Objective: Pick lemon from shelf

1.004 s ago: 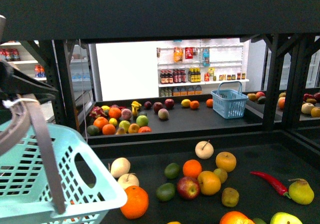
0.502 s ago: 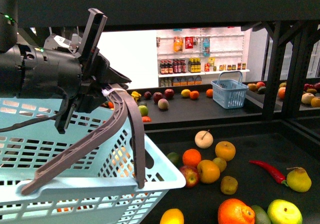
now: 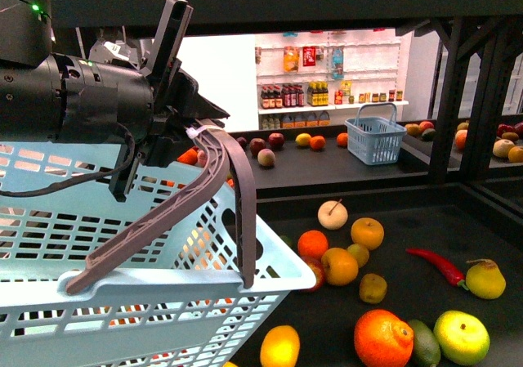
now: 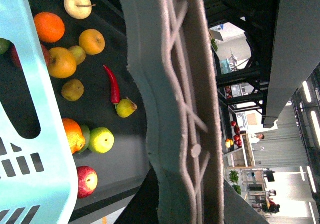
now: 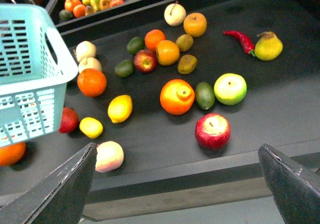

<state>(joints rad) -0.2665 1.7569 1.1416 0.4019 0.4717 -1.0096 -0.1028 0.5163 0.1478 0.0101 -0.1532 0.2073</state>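
Note:
A yellow lemon (image 5: 120, 108) lies on the black shelf deck (image 5: 280, 109), with a smaller yellow lemon (image 5: 91, 127) near it, both beside the light-blue basket (image 5: 30, 74). In the front view one lemon (image 3: 280, 346) shows at the lower edge, just right of the basket (image 3: 122, 302). My left gripper (image 3: 192, 130) is shut on the basket's grey handle (image 3: 163, 220) and holds the basket above the deck. The handle (image 4: 175, 109) runs down the middle of the left wrist view. My right gripper (image 5: 177, 184) is open and empty over the deck's front edge, short of the lemons.
Oranges (image 5: 177, 96), a red apple (image 5: 212, 130), a green apple (image 5: 230, 89), a lime, a peach (image 5: 109, 156), a red chili (image 3: 437, 266) and a pear (image 3: 485, 279) lie scattered on the deck. A small blue basket (image 3: 374, 140) stands on the far deck. Black uprights (image 3: 448, 97) stand on the right.
My left arm and the basket have swung up and right, now covering the left half of the front view. The front view has dropped slightly, showing more fruit at the front.

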